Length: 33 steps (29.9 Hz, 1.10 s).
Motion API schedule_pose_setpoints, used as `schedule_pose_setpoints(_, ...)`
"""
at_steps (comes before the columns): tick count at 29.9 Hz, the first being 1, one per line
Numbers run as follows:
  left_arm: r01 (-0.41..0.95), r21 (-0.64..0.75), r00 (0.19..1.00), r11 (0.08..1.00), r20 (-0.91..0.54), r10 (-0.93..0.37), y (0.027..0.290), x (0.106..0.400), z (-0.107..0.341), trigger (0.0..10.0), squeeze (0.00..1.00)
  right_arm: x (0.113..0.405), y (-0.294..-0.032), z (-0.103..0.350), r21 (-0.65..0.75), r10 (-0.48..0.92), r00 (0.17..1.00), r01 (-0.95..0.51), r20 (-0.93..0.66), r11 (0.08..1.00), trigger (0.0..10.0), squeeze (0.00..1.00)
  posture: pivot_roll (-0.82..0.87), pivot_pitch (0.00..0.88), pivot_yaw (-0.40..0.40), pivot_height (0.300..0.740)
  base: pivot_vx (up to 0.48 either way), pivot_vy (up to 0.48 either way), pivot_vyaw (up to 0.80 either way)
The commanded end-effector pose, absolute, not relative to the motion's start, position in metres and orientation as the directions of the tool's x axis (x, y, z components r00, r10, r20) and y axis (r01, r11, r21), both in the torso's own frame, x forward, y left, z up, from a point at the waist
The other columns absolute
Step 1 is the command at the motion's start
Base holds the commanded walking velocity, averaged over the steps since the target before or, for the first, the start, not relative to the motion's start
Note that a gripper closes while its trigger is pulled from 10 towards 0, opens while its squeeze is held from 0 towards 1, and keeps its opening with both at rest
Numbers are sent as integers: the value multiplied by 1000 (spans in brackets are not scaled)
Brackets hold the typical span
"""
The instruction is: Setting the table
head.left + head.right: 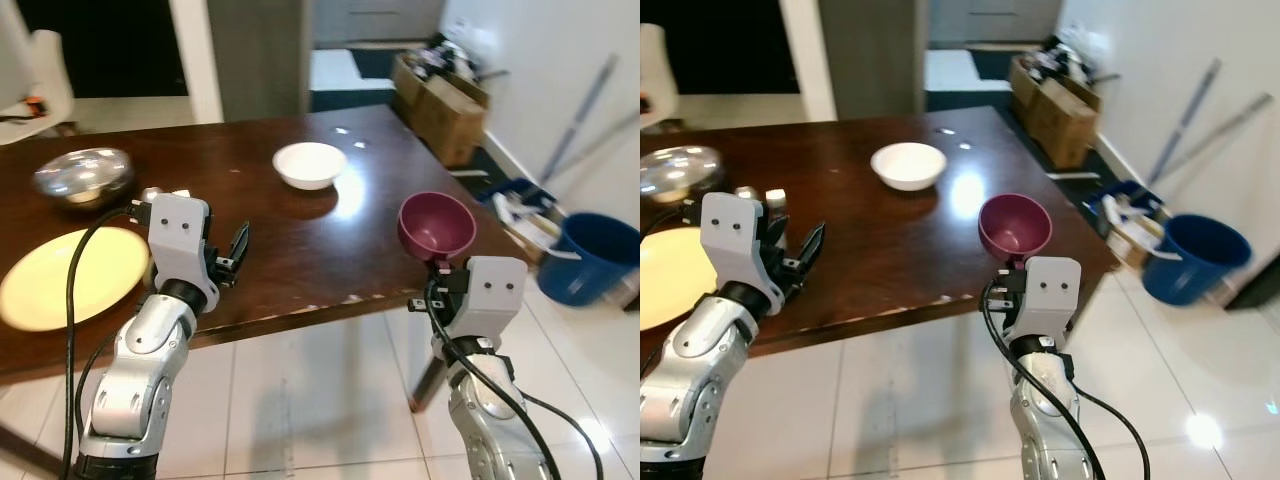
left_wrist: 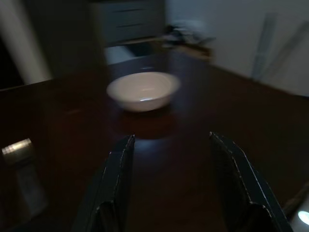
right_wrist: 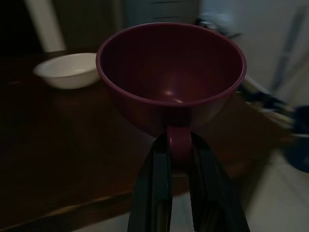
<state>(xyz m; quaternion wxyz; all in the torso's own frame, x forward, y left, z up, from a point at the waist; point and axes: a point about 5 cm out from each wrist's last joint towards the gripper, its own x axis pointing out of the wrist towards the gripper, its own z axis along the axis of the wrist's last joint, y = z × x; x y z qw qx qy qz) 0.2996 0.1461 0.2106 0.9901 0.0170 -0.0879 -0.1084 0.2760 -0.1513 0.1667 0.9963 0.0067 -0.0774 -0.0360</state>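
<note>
A maroon bowl is held by its small handle between the closed fingers of the right hand, above the worktop's near right corner and not yet set down. In the right wrist view the handle is seen pinched between the two black fingers, with the bowl upright and empty.

The left hand is held open and empty over the near edge of the worktop, its fingers spread and aimed toward a white bowl.

Already on the worktop are that white bowl, toward the far edge; a yellow plate near the left end of the near edge; and a metal bowl beyond the plate, toward the far left. A small metal object lies just beside the left hand; what it is cannot be told.

The setting is judged to be partly done: three pieces are laid out, and the maroon bowl remains to be placed. Whether more pieces are meant to follow cannot be told.
</note>
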Motion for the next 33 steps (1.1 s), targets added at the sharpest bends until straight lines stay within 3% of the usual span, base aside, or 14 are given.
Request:
schedule_pose_setpoints(1, 209, 48, 964, 977, 155, -214, 148, 299, 208, 10000, 0, 275, -152, 167, 23, -77, 985, 74, 153, 997, 10000, 0, -58, 8, 67, 740, 0, 0, -788)
schedule_pose_setpoints(33, 204, 39, 966, 978, 155, -207, 147, 301, 208, 10000, 0, 277, -148, 171, 15, -53, 984, 51, 168, 999, 10000, 0, -57, 7, 63, 740, 0, 0, -788)
